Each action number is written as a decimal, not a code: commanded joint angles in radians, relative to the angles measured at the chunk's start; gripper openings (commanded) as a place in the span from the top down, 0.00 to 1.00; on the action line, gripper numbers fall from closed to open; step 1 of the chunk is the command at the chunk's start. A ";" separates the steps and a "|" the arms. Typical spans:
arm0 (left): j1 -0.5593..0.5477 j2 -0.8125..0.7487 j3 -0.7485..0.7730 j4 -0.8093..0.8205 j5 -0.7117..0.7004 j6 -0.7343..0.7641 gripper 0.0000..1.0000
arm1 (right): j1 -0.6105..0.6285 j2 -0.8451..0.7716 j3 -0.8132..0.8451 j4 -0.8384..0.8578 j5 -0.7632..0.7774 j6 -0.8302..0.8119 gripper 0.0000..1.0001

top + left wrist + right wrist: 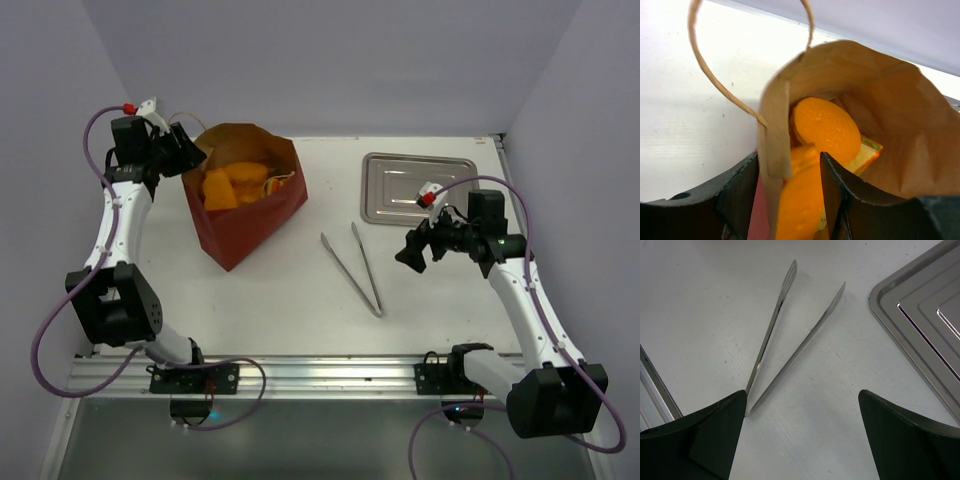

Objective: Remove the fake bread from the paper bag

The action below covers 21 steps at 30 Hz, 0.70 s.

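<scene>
Nearest to me: tongs point(810, 330) flat on the bench point(300, 300), hinge end toward my bases, tips spread and pointing away. My right tool point(802, 395) hangs well above the bench, to the right of the tongs, jaws wide apart, nothing in them. My read: getting ready for a pickup, since the tongs are what reaches into a deep bag.

Just beyond on the right: metal tray point(920, 315), bare, near the tongs but not touching them. Likely the drop spot for the bread.

Further back on the left: paper bag point(245, 225) stands upright, mouth gaping up. Bread point(235, 185) is all still inside, orange pieces piled low against the brown lining, none out on the bench.

Farthest: my left tool point(789, 156) at the bag's far-left rim. Jaws parted and astride the wall, one finger outside on the red face, one inside beside the bread. The wall sits loose in the gap, not pinched. The spot makes sense for steadying the rim and keeping the mouth open, but right now it isn't gripping anything.

Extraction not started.
</scene>
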 commanded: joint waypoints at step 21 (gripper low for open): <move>0.008 0.288 0.341 -0.149 0.104 0.144 0.48 | -0.001 0.014 0.016 0.017 -0.016 -0.005 0.01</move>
